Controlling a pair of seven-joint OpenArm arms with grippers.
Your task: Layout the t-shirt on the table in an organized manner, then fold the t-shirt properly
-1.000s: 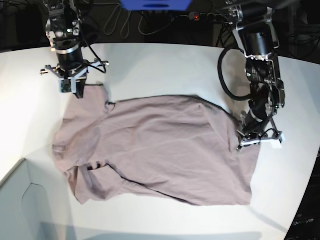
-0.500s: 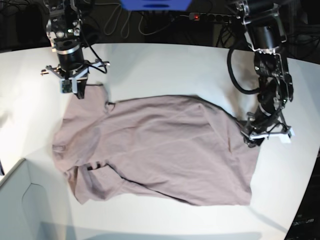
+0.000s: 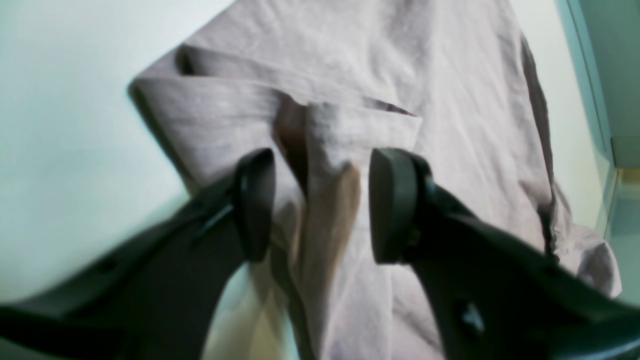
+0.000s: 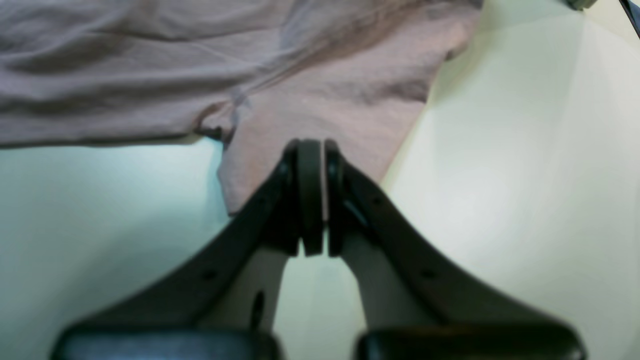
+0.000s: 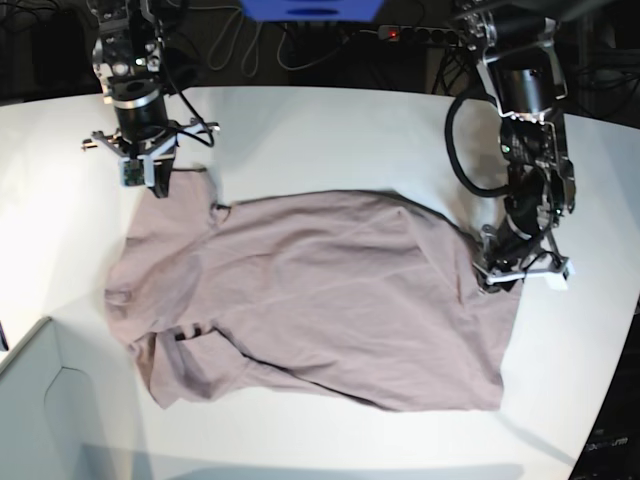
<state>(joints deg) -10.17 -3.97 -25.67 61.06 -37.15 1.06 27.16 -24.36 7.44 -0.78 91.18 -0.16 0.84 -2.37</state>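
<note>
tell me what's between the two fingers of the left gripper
A raised fold of the t-shirt stands between the fingers of the left gripper; they sit apart with gaps either side. The left wrist view shows it.

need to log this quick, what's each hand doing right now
Left hand: open, jaws either side of a raised fold of the t-shirt.
Right hand: shut and empty, above the t-shirt's edge.

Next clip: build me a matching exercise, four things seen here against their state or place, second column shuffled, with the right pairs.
Things:
1. left gripper
2. right gripper
3. t-shirt
4. table

States:
A. plain white, bearing the cloth
B. shut and empty
C. spread out, mauve, partly wrinkled
D. open, with a raised fold between its fingers

Pairs: 1-D, 2-B, 3-C, 4-A
</note>
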